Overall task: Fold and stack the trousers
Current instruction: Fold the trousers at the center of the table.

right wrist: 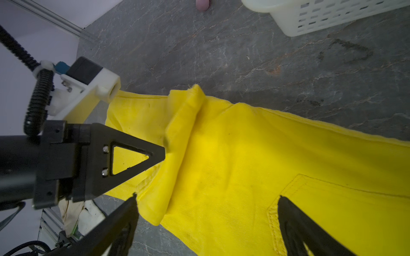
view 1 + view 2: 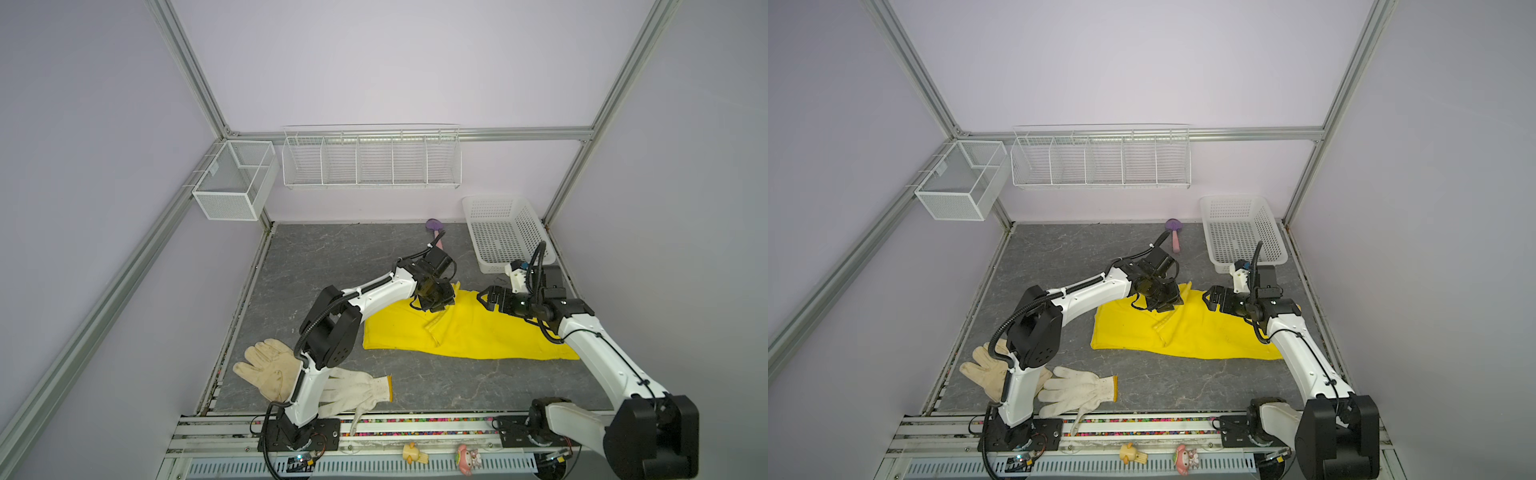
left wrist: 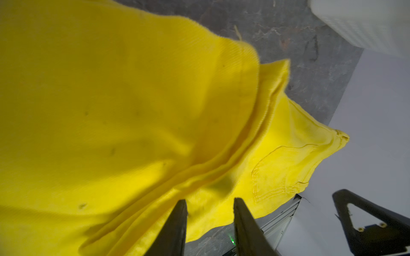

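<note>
**Ana:** Where are the trousers [image 2: 478, 332] right now?

**Ben:** Flat on the grey table [image 2: 332, 257], on the side nearer the white basket [image 2: 534, 230]. Both arms are at the far edge of them. One part is doubled over the rest. You can see the fold ridge [image 2: 436, 328] running across the middle, and there's a back pocket [image 1: 343, 210] facing up beside it.

**Ana:** Is either arm holding on?

**Ben:** No. The left gripper [image 2: 436, 301] hangs right at that doubled edge with its jaws parted. Nothing is pinched between them (as far as I can make out from here). The right gripper [image 1: 207, 196] is spread wide just above the cloth near the pocket, and it's empty too.

**Ana:** So how far along are we?

**Ben:** Part-way, I'd say. One fold looks made, but the bundle is long and loose, with a corner [image 2: 457, 286] poking up at the far side. I reckon it needs at least one more fold to get it compact. After that comes the stacking, and I can't see a pile anywhere yet. The leather glove [image 2: 266, 365] and the knitted glove [image 2: 357, 388] lie side by side at the front edge, out of play.
</note>
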